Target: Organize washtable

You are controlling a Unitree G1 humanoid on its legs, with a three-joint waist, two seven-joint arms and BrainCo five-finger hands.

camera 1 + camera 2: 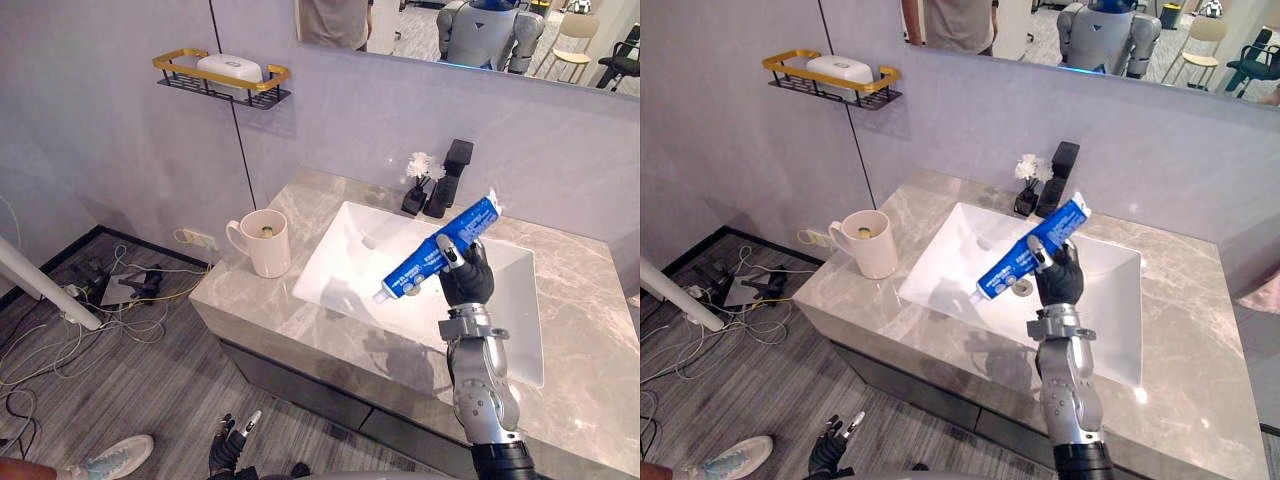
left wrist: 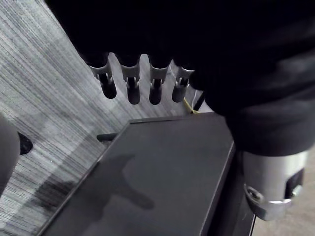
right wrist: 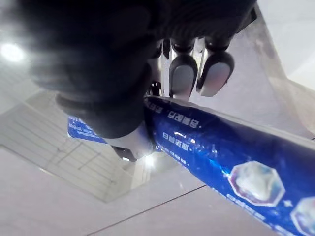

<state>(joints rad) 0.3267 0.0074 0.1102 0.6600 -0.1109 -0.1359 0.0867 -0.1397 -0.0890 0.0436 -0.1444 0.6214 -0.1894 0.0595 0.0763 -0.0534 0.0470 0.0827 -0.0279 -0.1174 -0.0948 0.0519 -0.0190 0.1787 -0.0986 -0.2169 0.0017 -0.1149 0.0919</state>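
My right hand [image 1: 467, 281] is raised above the white sink basin [image 1: 345, 255], shut on a blue toothpaste tube [image 1: 441, 249]. The tube slants, its white cap end pointing down toward the left and its flat crimped end up toward the black faucet [image 1: 451, 176]. In the right wrist view the fingers [image 3: 183, 78] and thumb curl round the tube [image 3: 221, 155]. A white mug [image 1: 266, 243] stands on the grey marble counter [image 1: 250, 295], left of the basin. My left hand [image 1: 233, 446] hangs low in front of the cabinet, its fingers [image 2: 133, 91] relaxed and holding nothing.
A small dark vase of white flowers [image 1: 419, 183] stands beside the faucet. A gold-rimmed wall shelf [image 1: 222, 80] holds a white soap box. Cables [image 1: 130, 285] lie on the floor to the left, with a person's shoe [image 1: 115, 458] near the bottom edge.
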